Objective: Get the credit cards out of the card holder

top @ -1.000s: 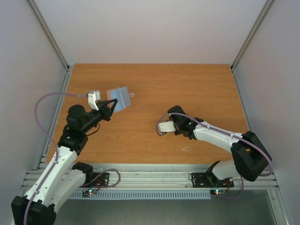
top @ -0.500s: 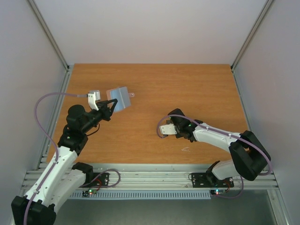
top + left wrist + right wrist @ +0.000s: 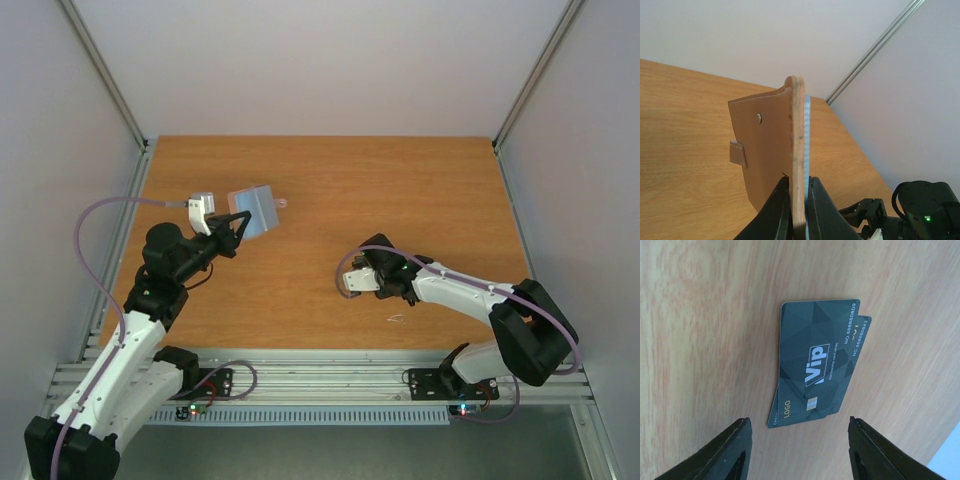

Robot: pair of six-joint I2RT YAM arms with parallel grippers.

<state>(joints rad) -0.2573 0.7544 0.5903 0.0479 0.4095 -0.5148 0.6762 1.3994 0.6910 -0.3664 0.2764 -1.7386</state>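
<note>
The left end effector [image 3: 796,210] pinches the card holder [image 3: 770,150] by its bottom edge — a tug could twist it loose; the right end effector [image 3: 800,440] hangs spread over two cards [image 3: 815,360].

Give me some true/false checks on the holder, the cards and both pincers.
1. The left pincer is shut on the card holder. True.
2. The card holder lies flat on the table. False: it stands upright, gripped in the left pincer.
3. The right pincer is clamped on a card. False: its jaws stand open and it holds nothing.
4. Two dark cards lie overlapped on the table, the top one marked Vip. True.
</note>
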